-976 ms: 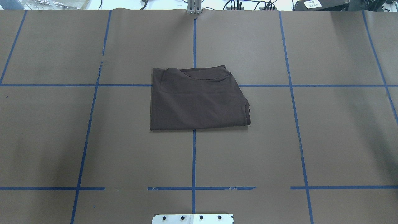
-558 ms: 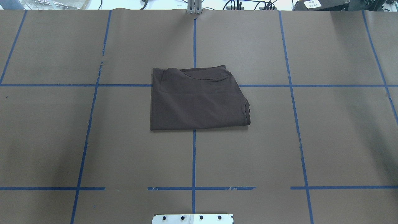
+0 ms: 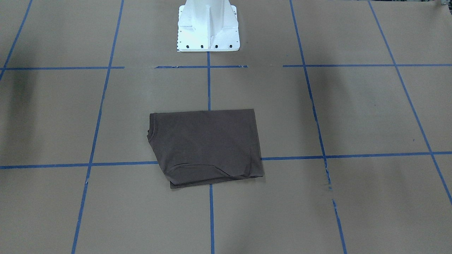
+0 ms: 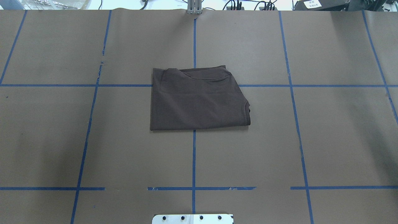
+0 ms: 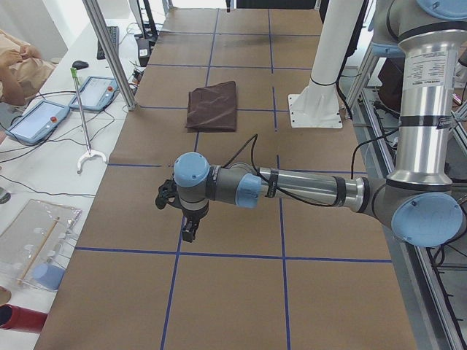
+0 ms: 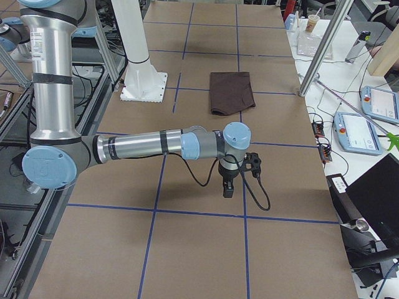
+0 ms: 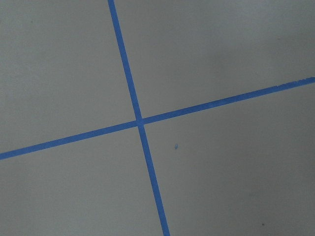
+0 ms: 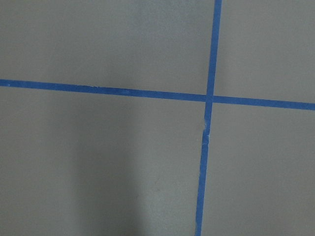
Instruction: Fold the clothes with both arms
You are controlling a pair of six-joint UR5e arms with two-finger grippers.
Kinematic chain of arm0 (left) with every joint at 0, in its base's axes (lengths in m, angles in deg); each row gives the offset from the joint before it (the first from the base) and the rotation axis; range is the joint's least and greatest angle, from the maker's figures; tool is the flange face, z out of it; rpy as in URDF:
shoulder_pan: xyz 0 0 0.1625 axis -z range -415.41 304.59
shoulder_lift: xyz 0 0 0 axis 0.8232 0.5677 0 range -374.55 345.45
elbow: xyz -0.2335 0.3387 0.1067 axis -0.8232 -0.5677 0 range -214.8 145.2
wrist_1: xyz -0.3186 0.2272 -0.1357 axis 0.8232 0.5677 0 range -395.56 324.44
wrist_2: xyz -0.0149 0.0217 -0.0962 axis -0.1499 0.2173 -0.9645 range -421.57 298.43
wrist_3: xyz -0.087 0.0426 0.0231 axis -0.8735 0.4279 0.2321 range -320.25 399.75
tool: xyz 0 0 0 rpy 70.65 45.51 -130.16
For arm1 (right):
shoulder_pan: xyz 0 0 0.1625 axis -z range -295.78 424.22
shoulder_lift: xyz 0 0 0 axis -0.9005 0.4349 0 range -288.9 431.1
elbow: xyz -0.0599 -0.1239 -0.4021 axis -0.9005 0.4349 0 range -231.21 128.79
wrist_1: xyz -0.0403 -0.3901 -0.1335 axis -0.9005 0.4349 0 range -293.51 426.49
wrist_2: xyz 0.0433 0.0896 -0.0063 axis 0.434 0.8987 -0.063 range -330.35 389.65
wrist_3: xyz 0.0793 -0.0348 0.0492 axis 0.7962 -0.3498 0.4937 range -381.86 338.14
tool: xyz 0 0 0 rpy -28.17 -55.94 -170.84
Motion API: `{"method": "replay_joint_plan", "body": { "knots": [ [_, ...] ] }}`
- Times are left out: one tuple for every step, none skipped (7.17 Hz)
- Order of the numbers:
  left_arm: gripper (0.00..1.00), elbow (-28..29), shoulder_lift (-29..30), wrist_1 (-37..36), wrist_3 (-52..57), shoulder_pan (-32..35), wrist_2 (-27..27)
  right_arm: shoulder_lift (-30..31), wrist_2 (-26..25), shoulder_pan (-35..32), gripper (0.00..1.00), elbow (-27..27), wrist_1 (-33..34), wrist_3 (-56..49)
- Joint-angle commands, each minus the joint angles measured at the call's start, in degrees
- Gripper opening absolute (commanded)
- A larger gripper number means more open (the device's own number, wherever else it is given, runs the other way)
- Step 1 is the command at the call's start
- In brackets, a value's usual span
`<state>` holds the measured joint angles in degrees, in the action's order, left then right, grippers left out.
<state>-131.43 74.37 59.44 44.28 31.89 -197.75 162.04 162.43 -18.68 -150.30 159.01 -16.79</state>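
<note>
The T-shirt (image 4: 199,99) is a uniform dark brown, and the table covering (image 4: 124,149) under it is a matt grey-brown, ruled by blue tape lines (image 4: 193,155) into a grid of large rectangles. The left arm (image 5: 306,189) and the right arm (image 6: 137,148) are silver-grey with light blue joint caps (image 5: 191,170) and black cables (image 5: 255,138); the left gripper (image 5: 188,235) and the right gripper (image 6: 228,189) are black, and a blue tape crossing shows below each. The pedestal (image 3: 208,24) between the arms is plain white.
</note>
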Motion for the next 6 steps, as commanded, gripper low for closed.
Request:
{"method": "replay_joint_plan", "body": {
  "knots": [
    [1.0, 0.48, -0.41, 0.1, 0.04, 0.07, 0.04, 0.56, -0.33, -0.07, 1.0, -0.22, 0.21, -0.5],
    [1.0, 0.4, -0.59, 0.01, 0.04, 0.07, -0.22, 0.65, -0.33, -0.07, 1.0, -0.4, 0.12, -0.59],
    [1.0, 0.57, -0.59, 0.01, 0.04, 0.07, -0.22, 0.65, -0.33, -0.07, 1.0, -0.31, 0.29, -0.59],
    [1.0, 0.49, -0.59, 0.01, 0.04, 0.07, -0.22, 1.61, -0.24, -0.07, 1.0, -1.53, 0.38, -0.24],
    [1.0, 0.49, -0.59, 0.01, 0.04, 0.07, -0.22, 1.88, -0.33, -0.07, 1.0, -1.72, 0.38, -0.07],
    [1.0, 0.49, -0.59, 0.1, 0.04, 0.07, -0.22, 2.23, -0.42, -0.07, 1.0, -1.98, 0.38, -0.06]
  ]
}}
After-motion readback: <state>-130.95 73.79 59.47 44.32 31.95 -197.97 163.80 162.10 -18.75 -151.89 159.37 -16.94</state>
